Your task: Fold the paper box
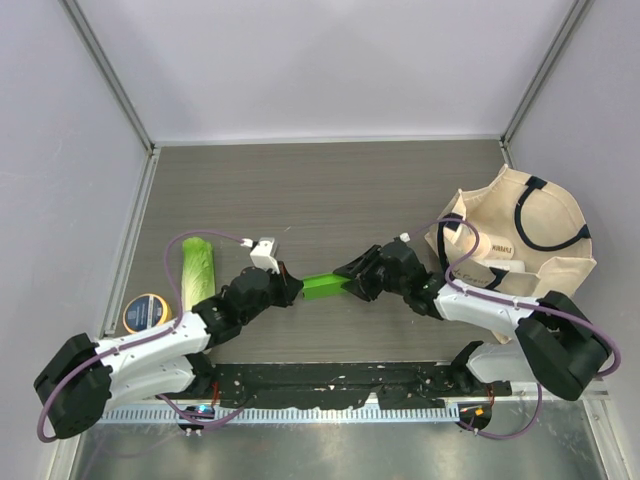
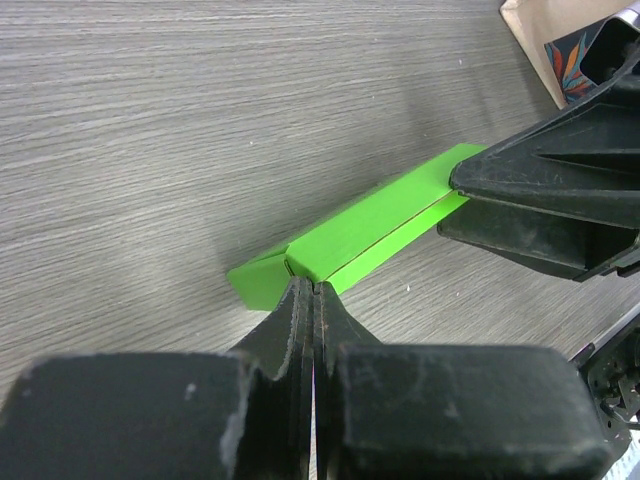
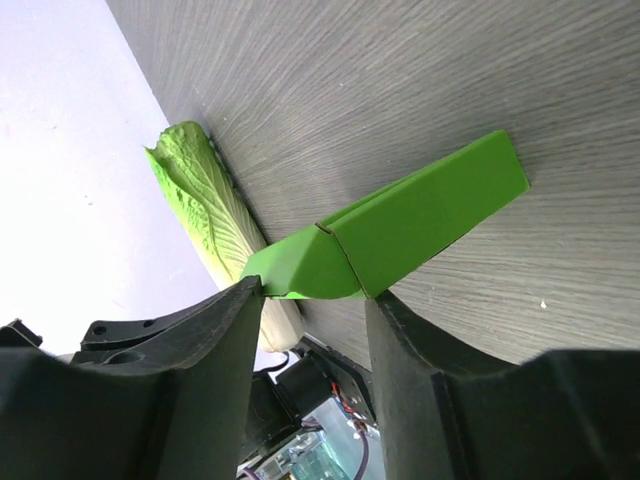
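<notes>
The bright green paper box (image 1: 322, 287) is held partly folded into a long narrow shape above the wood table, between my two grippers. My left gripper (image 1: 293, 290) is shut on its left end; in the left wrist view the fingers (image 2: 300, 320) pinch the box (image 2: 350, 235) at a crease. My right gripper (image 1: 352, 284) holds the right end. In the right wrist view the box (image 3: 420, 215) sits between the two spread fingers (image 3: 385, 320), and both touch it. The right gripper also shows in the left wrist view (image 2: 470, 200).
A long pale-green cabbage (image 1: 197, 268) lies left of the left arm and shows in the right wrist view (image 3: 205, 205). A round tin (image 1: 146, 311) sits beside it. A beige tote bag (image 1: 520, 240) stands at the right.
</notes>
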Available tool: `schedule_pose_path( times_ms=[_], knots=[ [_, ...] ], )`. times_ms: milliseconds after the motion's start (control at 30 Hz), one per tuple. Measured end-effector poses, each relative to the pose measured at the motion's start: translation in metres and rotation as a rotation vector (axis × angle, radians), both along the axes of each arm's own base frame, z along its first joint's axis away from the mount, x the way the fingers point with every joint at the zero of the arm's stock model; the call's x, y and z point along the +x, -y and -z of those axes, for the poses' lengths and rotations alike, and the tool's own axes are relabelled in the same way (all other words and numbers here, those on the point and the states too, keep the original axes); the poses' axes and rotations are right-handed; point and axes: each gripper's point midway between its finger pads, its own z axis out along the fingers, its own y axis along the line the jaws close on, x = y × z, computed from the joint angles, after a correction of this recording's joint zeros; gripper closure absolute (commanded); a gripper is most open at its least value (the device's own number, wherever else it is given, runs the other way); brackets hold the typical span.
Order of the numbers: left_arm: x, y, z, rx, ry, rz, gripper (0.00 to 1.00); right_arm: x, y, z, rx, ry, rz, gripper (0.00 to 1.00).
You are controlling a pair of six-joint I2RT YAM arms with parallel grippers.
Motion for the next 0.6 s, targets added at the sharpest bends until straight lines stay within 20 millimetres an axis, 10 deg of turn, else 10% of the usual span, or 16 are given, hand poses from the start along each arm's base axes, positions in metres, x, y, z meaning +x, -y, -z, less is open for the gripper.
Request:
schedule_pose_path(
  times_ms=[333, 600],
  knots=[
    [-0.017, -0.007, 0.003, -0.019, -0.031, 0.027, 0.51, 0.007, -0.008, 0.002, 0.066, 0.054, 0.0, 0.58],
    [-0.038, -0.014, -0.022, -0.135, -0.084, 0.042, 0.37, 0.008, -0.004, 0.004, 0.091, 0.078, -0.013, 0.65]
  ],
)
